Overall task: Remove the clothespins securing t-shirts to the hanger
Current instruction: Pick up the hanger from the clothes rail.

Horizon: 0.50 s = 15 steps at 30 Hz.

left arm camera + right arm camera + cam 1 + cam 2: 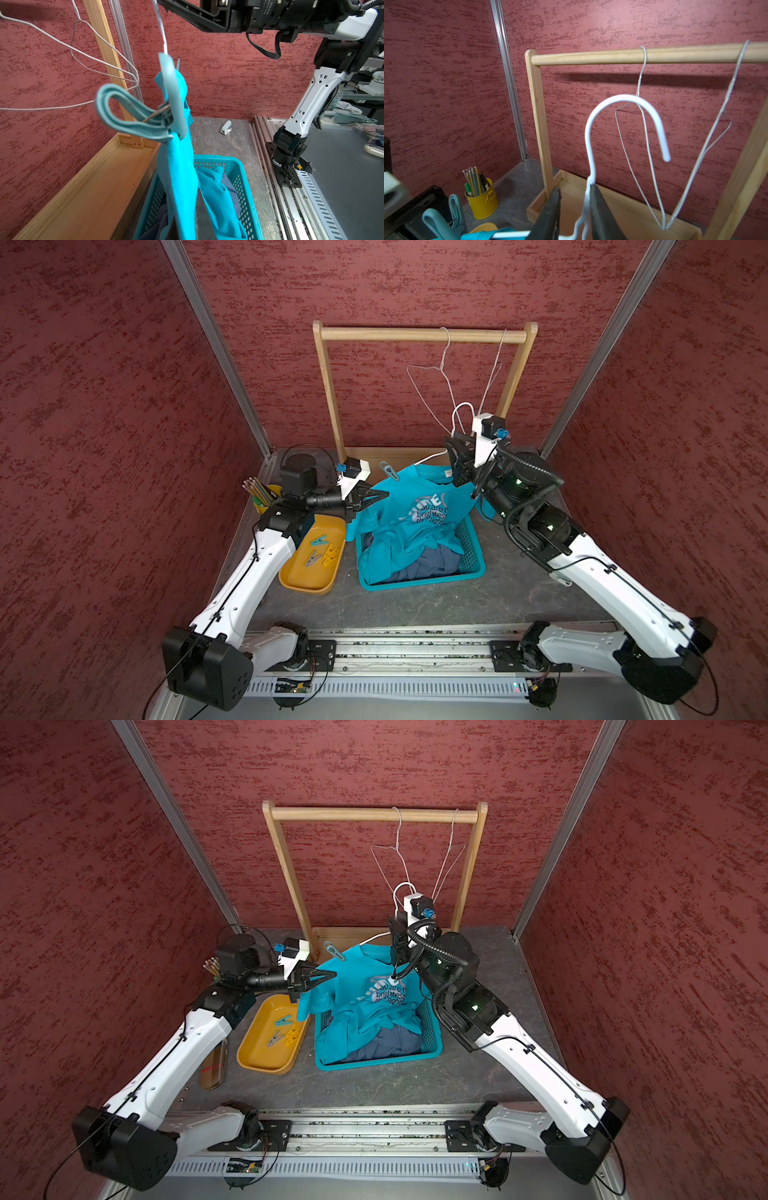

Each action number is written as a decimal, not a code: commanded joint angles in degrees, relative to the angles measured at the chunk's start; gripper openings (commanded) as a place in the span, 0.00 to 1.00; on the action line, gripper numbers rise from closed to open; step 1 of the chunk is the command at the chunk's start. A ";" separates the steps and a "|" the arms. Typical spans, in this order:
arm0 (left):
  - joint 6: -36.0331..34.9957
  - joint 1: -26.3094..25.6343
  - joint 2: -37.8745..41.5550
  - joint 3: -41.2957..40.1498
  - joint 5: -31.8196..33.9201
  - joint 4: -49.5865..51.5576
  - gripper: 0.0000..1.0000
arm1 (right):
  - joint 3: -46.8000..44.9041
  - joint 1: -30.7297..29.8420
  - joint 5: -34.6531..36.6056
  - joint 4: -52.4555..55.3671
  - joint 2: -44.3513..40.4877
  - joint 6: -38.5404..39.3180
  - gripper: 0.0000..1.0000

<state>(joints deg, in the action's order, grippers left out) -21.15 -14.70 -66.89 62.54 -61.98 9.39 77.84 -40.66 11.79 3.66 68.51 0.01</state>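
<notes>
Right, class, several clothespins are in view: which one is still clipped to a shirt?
The grey-blue clothespin, clipped at the shoulder of the teal t-shirt. The other clothespins lie loose in the yellow tray, gripping nothing.

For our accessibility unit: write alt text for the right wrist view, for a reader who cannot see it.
The right gripper straddles the neck of a white hanger, jaws not closed on it. Behind, a wooden rack carries two bare wire hangers; a teal clothespin and a yellow pencil tin are nearby.
</notes>
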 commanded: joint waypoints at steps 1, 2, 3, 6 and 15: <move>-1.68 -0.06 1.38 -0.23 -1.22 -2.80 0.00 | 2.73 0.32 0.02 4.44 1.59 -1.54 0.22; -1.95 -0.05 1.58 -0.23 -1.30 -2.71 0.00 | 3.40 0.36 0.60 5.50 2.00 -1.75 0.23; -2.29 -0.07 1.63 -0.10 -1.35 -2.47 0.00 | 3.76 0.41 1.21 6.13 2.23 -1.98 0.28; -3.09 0.02 2.11 0.00 -1.73 -1.65 0.00 | 3.89 0.71 2.36 6.60 2.07 -2.30 0.38; -3.46 -0.06 2.91 -0.31 -2.20 -0.81 0.00 | 5.10 2.42 -4.78 8.13 2.59 -2.29 0.18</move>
<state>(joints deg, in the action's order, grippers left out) -23.05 -14.70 -65.41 62.54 -62.54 9.45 81.21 -38.81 9.87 10.59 71.02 -1.48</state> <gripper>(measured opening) 0.032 0.193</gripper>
